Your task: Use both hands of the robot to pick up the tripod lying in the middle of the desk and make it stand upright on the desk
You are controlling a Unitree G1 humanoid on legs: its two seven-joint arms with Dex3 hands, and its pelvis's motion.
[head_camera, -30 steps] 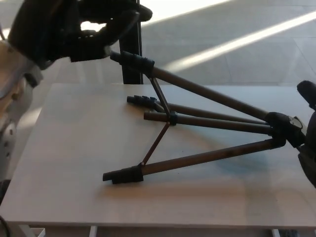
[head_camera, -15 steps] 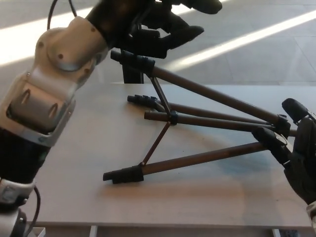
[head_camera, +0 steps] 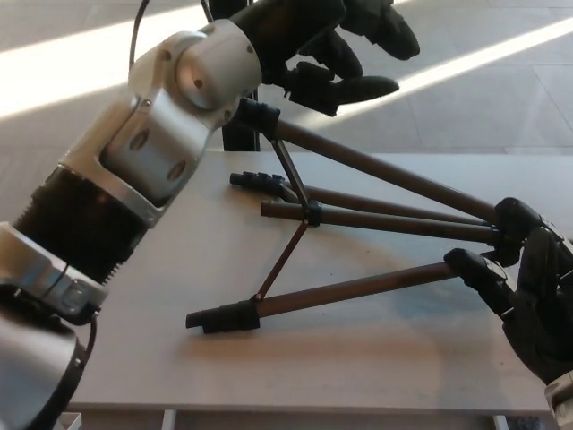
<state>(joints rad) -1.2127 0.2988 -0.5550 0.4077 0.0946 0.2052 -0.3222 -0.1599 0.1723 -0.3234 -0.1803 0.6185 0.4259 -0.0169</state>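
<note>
Since half a second ago, the left arm has pushed further across the upper part of the view, and the right robot hand has closed in on the tripod's head end. At far left, the left forearm rises from the bottom corner, its silver-white wrist housing passing over the counter's point(head_camera: 134, 358) left side. The left robot hand point(head_camera: 336, 40) sits at top centre, above and just beyond the raised foot of the upper leg; its fingers are spread apart and hold nothing, and whether they touch that foot cannot be told. The tripod point(head_camera: 309, 213) lies on its side in the middle of the counter, legs splayed: one leg angles up toward the left robot hand, one rests along the near surface with its black foot at lower left, and a third lies behind the centre column. Thin braces join the legs to the column near the foot end. All legs converge at the right. The right robot hand point(head_camera: 528, 287) enters from the lower right corner, its black fingers point(head_camera: 479, 273) reaching toward the tripod's head end.
</note>
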